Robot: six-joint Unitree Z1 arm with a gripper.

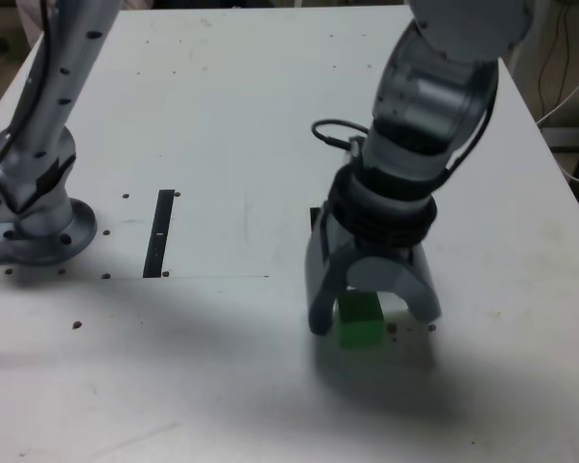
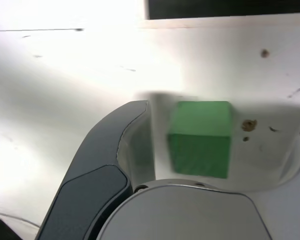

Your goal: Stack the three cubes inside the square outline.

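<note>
Exterior view shows the small solid green cube (image 1: pixel 359 319) resting on the white surface (image 1: pixel 222 125), between the grey fingers (image 1: pixel 320 289) of our arm's gripper (image 1: pixel 372 313). We judge the fingers spread, not yet clamped (a gap shows beside the cube in the wrist view). We judge the cube light, rigid and smooth; grip its opposite flat sides. Red and yellow cubes are not visible.
</note>
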